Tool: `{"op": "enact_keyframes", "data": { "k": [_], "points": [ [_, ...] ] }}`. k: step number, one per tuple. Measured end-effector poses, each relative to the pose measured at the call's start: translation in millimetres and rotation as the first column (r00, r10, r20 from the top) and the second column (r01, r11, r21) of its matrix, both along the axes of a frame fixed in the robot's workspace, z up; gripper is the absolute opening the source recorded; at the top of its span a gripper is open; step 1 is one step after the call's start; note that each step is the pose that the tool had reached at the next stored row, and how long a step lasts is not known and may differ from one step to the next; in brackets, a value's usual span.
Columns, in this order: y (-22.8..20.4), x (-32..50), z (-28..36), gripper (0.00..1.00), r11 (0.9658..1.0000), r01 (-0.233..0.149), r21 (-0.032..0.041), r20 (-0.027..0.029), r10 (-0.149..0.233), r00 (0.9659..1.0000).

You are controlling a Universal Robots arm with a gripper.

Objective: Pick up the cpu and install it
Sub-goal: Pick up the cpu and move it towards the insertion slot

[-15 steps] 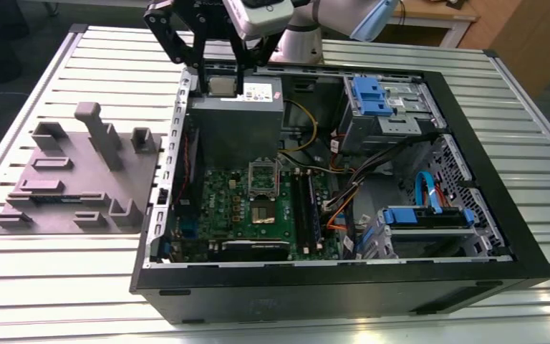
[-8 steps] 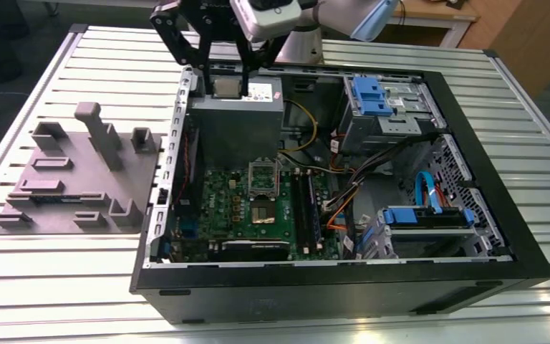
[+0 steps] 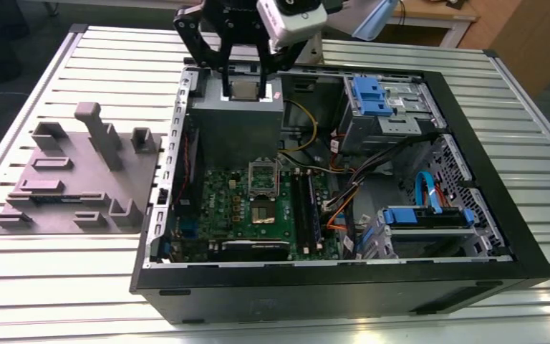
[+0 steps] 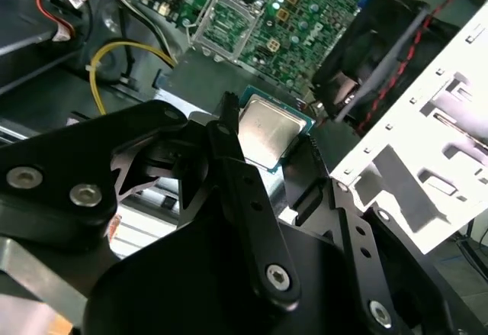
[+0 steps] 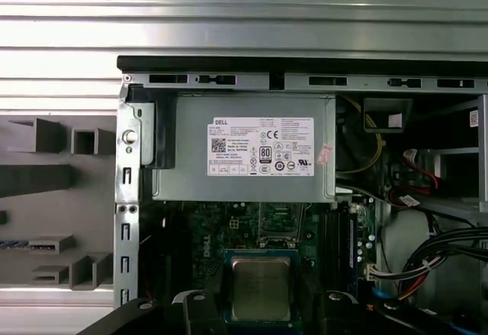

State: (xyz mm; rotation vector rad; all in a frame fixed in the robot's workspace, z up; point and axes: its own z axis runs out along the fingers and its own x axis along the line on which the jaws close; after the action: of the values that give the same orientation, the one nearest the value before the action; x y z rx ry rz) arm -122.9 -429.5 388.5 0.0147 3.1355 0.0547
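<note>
One cpu [image 4: 271, 130] clamped by its edges between my fingers [image 4: 229, 152], over the power supply [image 5: 244, 152]. Best kept level, I reckon, squared to the socket [image 4: 225, 18].

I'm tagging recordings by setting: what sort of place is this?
Probably a robotics lab workbench: an open black desktop computer case lies on a ribbed aluminium table, beside a grey moulded plate with upright blocks.

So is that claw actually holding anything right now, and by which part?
Yes. The gripper holds the cpu, its fingers pinching two opposite edges of the chip, with the silver top left uncovered.
</note>
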Motion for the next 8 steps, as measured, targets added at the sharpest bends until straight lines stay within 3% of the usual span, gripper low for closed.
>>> {"op": "enact_keyframes", "data": {
  "k": [8],
  "points": [
    [0.0,18.5,-2.7,0.47,0.9999,0.015,-0.0017,0.0000,-0.015,0.9999]
  ]
}}
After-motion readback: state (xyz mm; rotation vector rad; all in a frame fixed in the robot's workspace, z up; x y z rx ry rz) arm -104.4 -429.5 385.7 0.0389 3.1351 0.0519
